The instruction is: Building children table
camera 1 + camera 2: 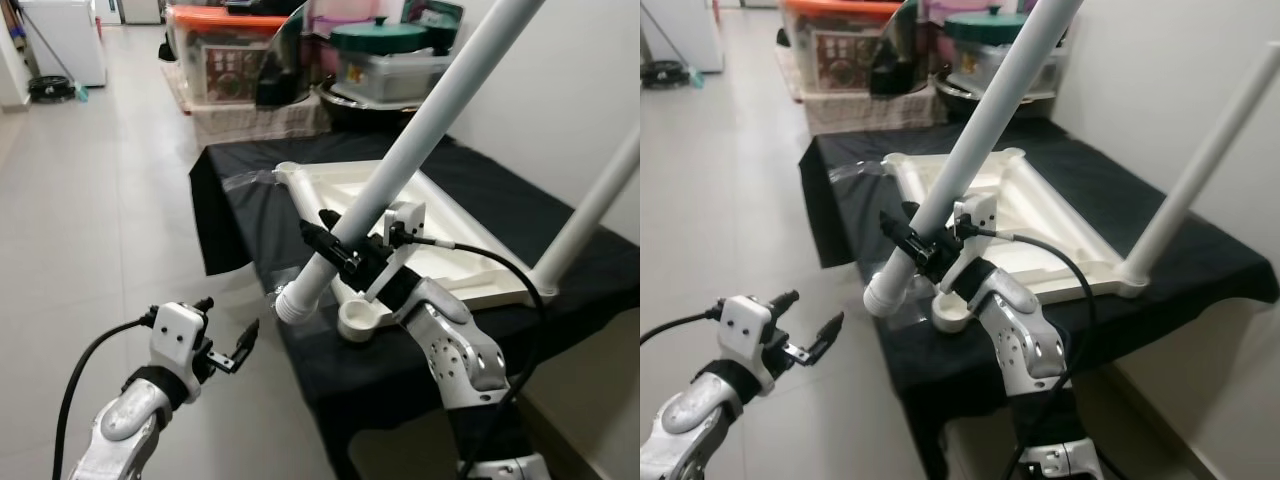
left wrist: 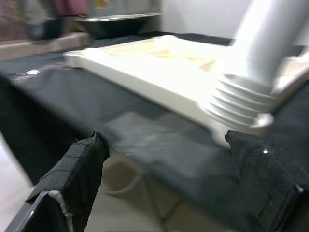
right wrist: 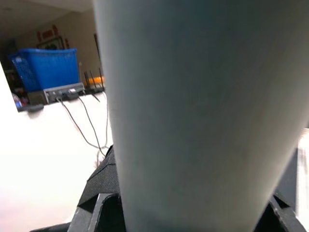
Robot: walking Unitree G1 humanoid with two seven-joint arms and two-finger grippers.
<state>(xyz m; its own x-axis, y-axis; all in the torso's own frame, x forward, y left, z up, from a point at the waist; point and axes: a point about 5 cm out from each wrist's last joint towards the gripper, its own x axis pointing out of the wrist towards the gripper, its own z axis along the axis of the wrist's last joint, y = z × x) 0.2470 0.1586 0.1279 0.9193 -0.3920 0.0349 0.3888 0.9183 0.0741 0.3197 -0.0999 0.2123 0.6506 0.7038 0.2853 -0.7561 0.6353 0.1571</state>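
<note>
The white tabletop (image 1: 462,243) lies upside down on a black-draped table (image 1: 250,190). One white leg (image 1: 592,203) stands fixed in its near right corner. My right gripper (image 1: 336,250) is shut on a second white leg (image 1: 425,125), which slants up to the right. Its ribbed threaded end (image 1: 297,300) hangs just left of the round corner socket (image 1: 358,320), apart from it. In the right wrist view the leg (image 3: 203,111) sits between the fingers. My left gripper (image 1: 228,325) is open and empty, beside the table at about its height. In its wrist view the threaded end (image 2: 241,96) is beyond the right finger's tip.
Storage boxes (image 1: 225,55) and a lidded pot (image 1: 385,50) are stacked behind the table. A white wall (image 1: 560,90) runs along the right. Tiled floor (image 1: 90,220) stretches to the left of the table's front edge.
</note>
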